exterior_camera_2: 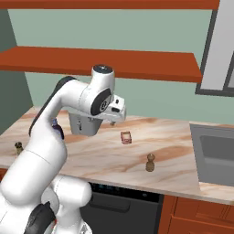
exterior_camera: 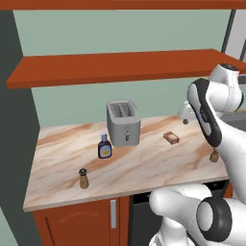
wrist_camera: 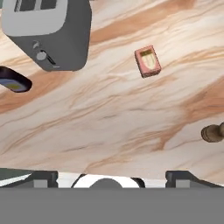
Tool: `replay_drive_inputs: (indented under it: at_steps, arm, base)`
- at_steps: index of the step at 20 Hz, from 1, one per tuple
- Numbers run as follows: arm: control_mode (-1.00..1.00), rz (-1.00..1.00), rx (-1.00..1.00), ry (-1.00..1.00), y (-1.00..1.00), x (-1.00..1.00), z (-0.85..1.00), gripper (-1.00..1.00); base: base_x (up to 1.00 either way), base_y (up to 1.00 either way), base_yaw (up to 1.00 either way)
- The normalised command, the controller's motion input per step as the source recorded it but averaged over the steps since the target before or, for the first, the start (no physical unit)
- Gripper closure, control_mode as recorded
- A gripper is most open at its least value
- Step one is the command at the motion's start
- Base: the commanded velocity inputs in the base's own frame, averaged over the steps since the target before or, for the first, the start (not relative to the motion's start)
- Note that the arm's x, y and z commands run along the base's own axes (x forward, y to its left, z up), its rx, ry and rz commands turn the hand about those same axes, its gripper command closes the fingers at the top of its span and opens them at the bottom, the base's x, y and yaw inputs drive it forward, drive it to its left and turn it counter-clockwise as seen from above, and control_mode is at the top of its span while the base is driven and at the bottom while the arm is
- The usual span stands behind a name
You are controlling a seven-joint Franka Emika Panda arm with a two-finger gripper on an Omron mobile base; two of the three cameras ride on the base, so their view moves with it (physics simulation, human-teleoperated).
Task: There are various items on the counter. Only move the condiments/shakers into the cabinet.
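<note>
Marbled beige-and-brown stone desk (exterior_camera: 144, 168) carries everything. End effector (wrist_camera: 105, 177) hangs above it with fingers spread wide, holding and touching nothing. Grey boxy two-slot toaster (exterior_camera: 123, 122) stands at the back; dark sauce bottle (exterior_camera: 104, 147) with yellow label, writing unreadable, just in front of it. Light-wood shaker (exterior_camera: 83, 178) with black top near the front edge. Brown turned-wood mill (exterior_camera_2: 150, 162) stands apart, right. Small orange-brown block (exterior_camera_2: 126, 137) lies flat mid-desk. Red-brown wooden shelf (exterior_camera: 110, 67) hangs above.
</note>
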Motion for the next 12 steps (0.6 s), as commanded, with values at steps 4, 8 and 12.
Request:
replay_drive_inputs:
  at_steps: [4,8,12]
  arm:
    - [-1.0,0.18,0.04,-0.15,-1.0,-0.11,-0.3,-1.0]
    - [-1.0,0.25,0.02,-0.16,-1.0,-0.01,-0.34,-1.0]
    - [-1.0,0.33,0.05,-0.19,-0.96,-0.04,-0.35,-1.0]
  base:
    - [0.0,0.0,0.0]
    - [0.0,0.0,0.0]
    - [0.0,0.0,0.0]
